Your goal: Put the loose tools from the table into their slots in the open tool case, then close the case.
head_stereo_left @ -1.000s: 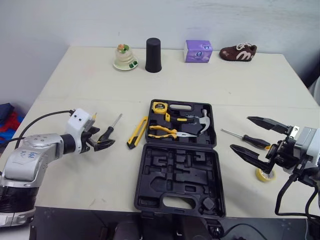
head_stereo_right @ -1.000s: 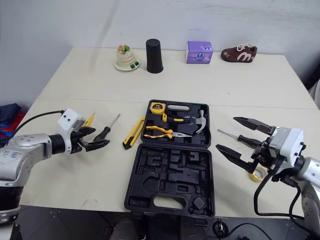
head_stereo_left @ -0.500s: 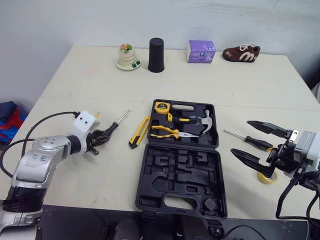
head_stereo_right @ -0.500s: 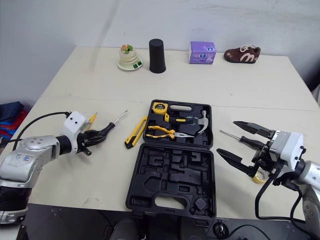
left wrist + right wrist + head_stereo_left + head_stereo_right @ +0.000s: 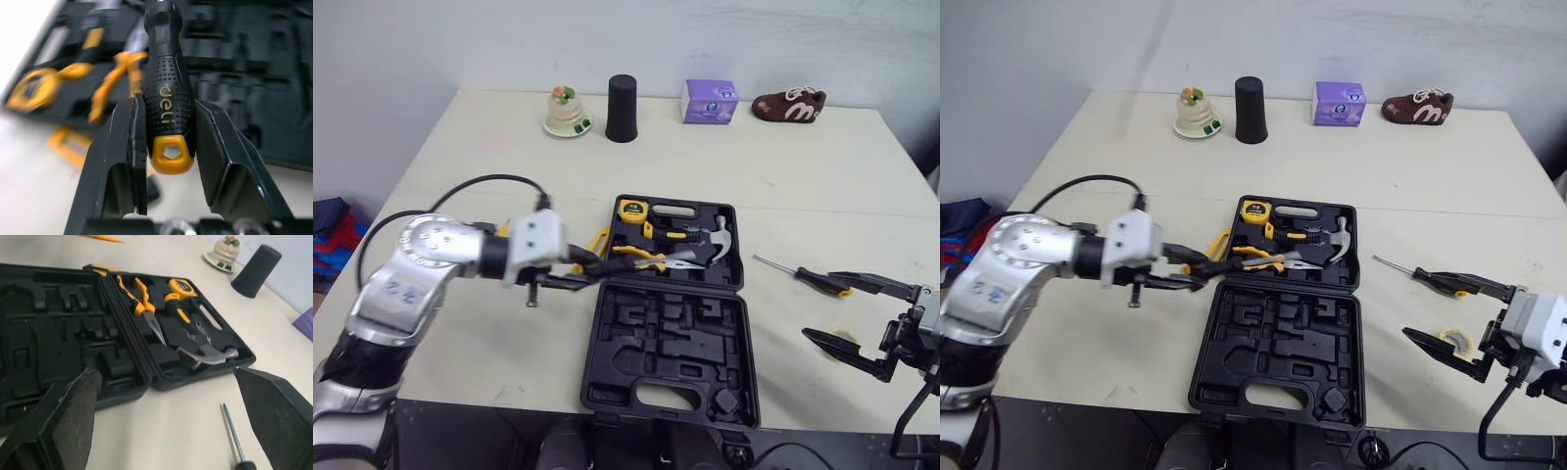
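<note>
My left gripper point(image 5: 576, 271) is shut on a black screwdriver point(image 5: 168, 98) with an orange butt, held well above the table at the left edge of the open black tool case point(image 5: 668, 338). The case's far half holds a yellow tape measure point(image 5: 626, 208), pliers point(image 5: 641, 258) and a hammer point(image 5: 707, 240). A yellow utility knife point(image 5: 1217, 245) lies beside the case, partly behind the gripper. A second screwdriver point(image 5: 803, 276) and a yellow tape roll point(image 5: 1454, 340) lie right of the case. My right gripper point(image 5: 818, 306) hangs open over them with nothing between its fingers.
Along the table's far edge stand a small cake ornament point(image 5: 564, 110), a black cup point(image 5: 623, 108), a purple box point(image 5: 710, 101) and a brown shoe point(image 5: 788, 103). The near half of the case has empty moulded slots point(image 5: 58, 333).
My left gripper shut on the black screwdriver at the table's left, lifted it and carried it right to the case's edge. The right gripper sank a little toward the near edge.
</note>
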